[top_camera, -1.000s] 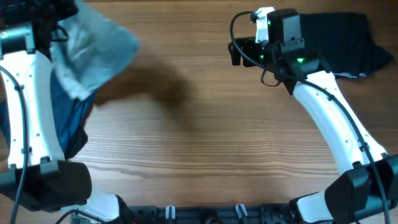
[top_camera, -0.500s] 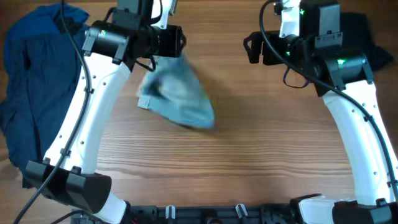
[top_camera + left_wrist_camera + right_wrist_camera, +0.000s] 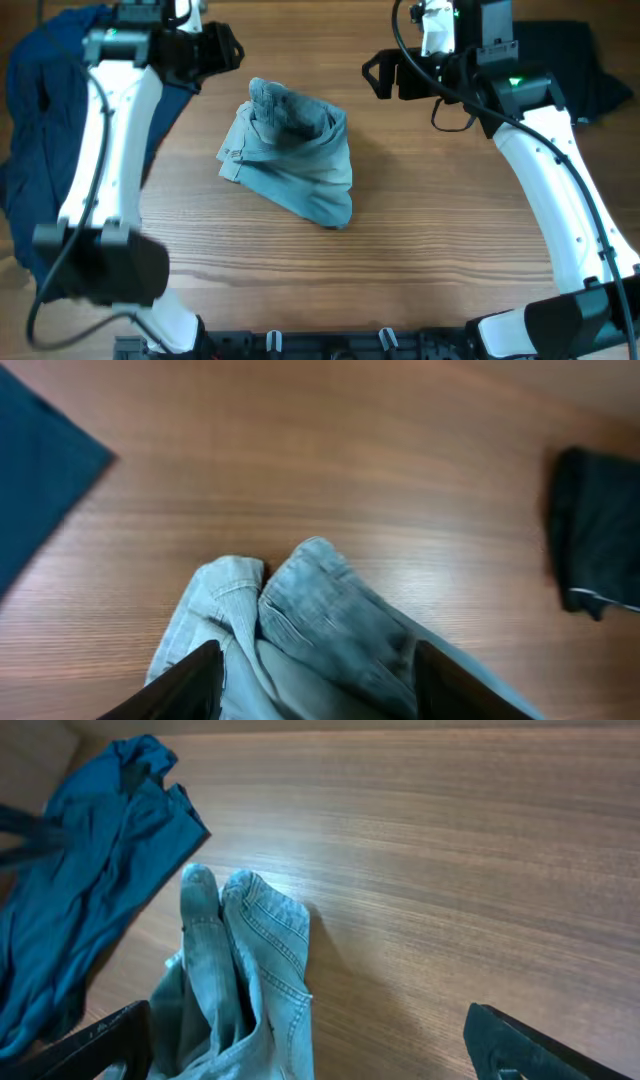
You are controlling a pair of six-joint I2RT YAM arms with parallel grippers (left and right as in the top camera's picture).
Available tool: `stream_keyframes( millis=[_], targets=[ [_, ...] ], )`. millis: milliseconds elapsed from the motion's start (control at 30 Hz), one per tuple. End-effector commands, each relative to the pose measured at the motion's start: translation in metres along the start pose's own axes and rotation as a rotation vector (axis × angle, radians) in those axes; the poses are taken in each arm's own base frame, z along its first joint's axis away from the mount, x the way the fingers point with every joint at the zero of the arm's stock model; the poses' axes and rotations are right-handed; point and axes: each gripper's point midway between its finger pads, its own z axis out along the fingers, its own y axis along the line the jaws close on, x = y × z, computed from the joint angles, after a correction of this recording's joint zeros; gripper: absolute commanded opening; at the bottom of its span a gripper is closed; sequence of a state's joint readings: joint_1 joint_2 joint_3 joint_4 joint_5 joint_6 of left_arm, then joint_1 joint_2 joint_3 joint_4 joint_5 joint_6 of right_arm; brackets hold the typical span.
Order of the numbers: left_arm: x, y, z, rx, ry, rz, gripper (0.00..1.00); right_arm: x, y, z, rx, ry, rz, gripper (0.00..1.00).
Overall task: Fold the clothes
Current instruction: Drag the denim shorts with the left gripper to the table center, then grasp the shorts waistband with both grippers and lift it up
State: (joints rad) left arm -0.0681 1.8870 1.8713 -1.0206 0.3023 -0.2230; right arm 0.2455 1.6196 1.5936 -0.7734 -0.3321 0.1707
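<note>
The wooden bench [image 3: 420, 230] fills the overhead view and carries three garments. The largest, the dark navy-blue garment [image 3: 40, 120], lies rumpled along the left edge, partly under the left arm. The black garment [image 3: 580, 70] sits bunched at the far right corner, behind the right arm. Between them, near the middle of the bench and slightly left of centre, the light denim shorts [image 3: 295, 165] rest in a loose heap. The heap is unfolded, with two leg ends bunched side by side at the far end and the rest spreading towards the near edge. The shorts lie apart from both other garments.

The left gripper [image 3: 218, 52] hangs off the far-left side of the shorts. In its wrist view its fingers stand spread, with the bunched leg ends showing between them, and they pinch nothing. The right gripper [image 3: 375, 75] hangs to the far right of the shorts, well apart from them and facing them. Its fingers are spread wide at the two lower corners of its wrist view, and it holds nothing.
</note>
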Motion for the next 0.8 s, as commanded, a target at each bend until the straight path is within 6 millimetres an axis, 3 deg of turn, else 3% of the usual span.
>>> stream_keyframes(
  millis=[0,133,333,500,533,567,633,700,767],
  targets=[
    [0.013,0.006,0.061,0.057,0.124,-0.068,0.63,0.002,-0.005,-0.002,0.016,0.011,0.0,0.99],
    [0.019,0.016,0.1,0.072,0.172,-0.103,0.71,0.008,-0.015,-0.003,0.069,0.033,0.008,1.0],
    [0.021,-0.008,0.107,0.199,0.192,-0.091,0.8,0.008,-0.018,-0.003,0.084,0.031,0.009,1.0],
    [0.035,-0.013,0.114,0.202,0.239,-0.057,0.64,0.008,-0.018,-0.003,0.086,0.031,0.008,1.0],
    [0.039,-0.013,0.116,0.199,0.252,-0.058,0.58,0.008,-0.018,-0.003,0.087,0.031,0.007,1.0],
    [0.04,-0.011,0.118,0.195,0.258,-0.062,0.4,0.008,-0.018,-0.003,0.087,0.031,0.008,1.0],
    [0.041,-0.011,0.118,0.193,0.263,-0.065,0.16,0.008,-0.018,-0.003,0.087,0.031,0.007,0.99],
    [0.044,-0.01,0.118,0.189,0.276,-0.071,0.04,0.008,-0.018,-0.003,0.087,0.031,0.007,1.0],
    [0.048,-0.012,0.114,0.196,0.294,-0.079,0.04,0.007,-0.018,-0.003,0.086,0.027,0.005,1.0]
  ],
)
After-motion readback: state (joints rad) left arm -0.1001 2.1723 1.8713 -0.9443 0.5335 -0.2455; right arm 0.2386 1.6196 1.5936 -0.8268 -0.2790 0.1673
